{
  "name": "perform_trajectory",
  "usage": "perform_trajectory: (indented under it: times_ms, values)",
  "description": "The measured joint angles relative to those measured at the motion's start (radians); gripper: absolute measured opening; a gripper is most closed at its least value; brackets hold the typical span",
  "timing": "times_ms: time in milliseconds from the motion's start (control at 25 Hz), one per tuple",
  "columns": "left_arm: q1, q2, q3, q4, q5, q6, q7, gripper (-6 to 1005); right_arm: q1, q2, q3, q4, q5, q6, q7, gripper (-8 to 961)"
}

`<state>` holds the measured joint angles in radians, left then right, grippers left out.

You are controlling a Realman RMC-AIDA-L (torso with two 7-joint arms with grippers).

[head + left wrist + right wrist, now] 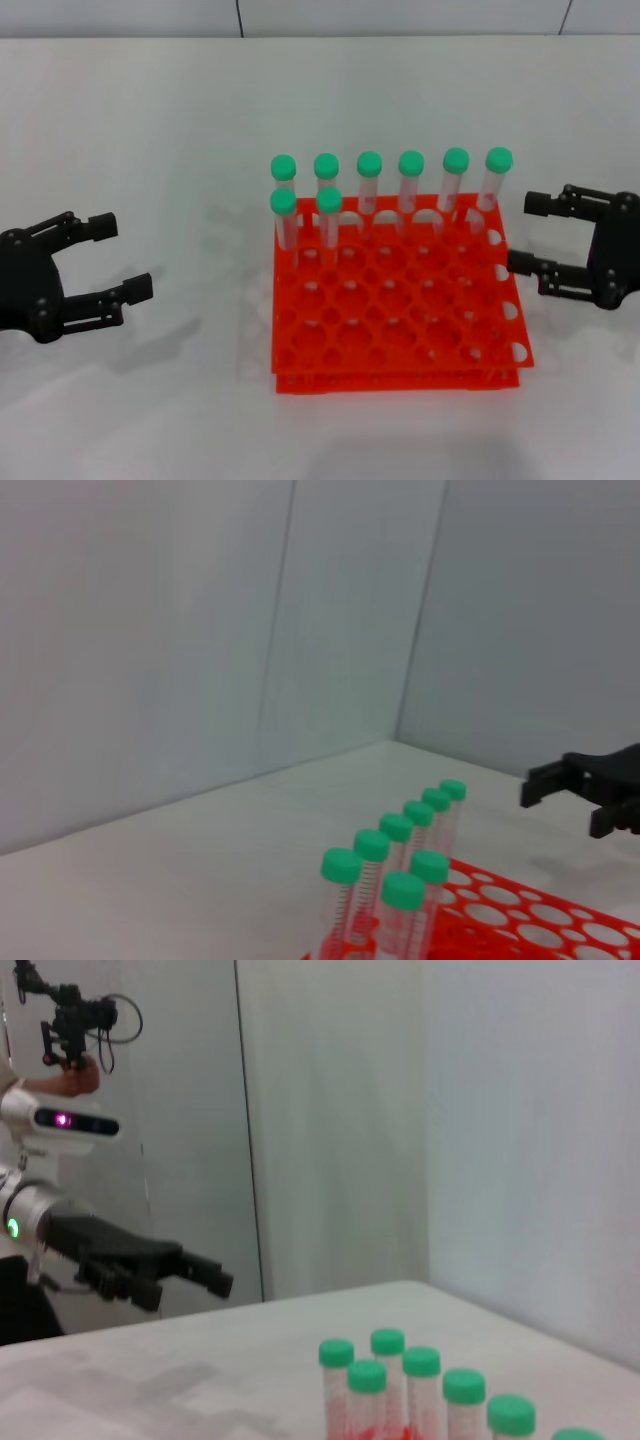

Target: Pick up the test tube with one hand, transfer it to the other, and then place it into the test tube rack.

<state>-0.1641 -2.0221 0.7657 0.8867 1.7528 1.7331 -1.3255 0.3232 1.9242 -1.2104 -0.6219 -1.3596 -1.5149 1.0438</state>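
Observation:
The orange-red test tube rack [400,320] stands on the white table in the middle of the head view. Several clear test tubes with green caps [369,165] stand upright in its far rows, most in the back row and two [329,201] in the second row at the left. No tube lies on the table or in a gripper. My left gripper [122,257] is open and empty, left of the rack and apart from it. My right gripper [524,233] is open and empty, just off the rack's far right corner, near the rightmost tube [498,160].
The left wrist view shows the tubes [400,850], the rack [520,920] and my right gripper [562,808] beyond them. The right wrist view shows the tubes [385,1365] and my left gripper [190,1290] on its silver forearm. Pale walls stand behind the table.

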Motion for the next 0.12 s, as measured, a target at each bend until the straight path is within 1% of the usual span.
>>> perform_trajectory:
  times_ms: [120]
  values:
    - [-0.021, 0.015, 0.0, 0.0, 0.028, 0.025, -0.001, 895, -0.009, 0.004, 0.0, 0.001, -0.014, 0.007, -0.01, 599]
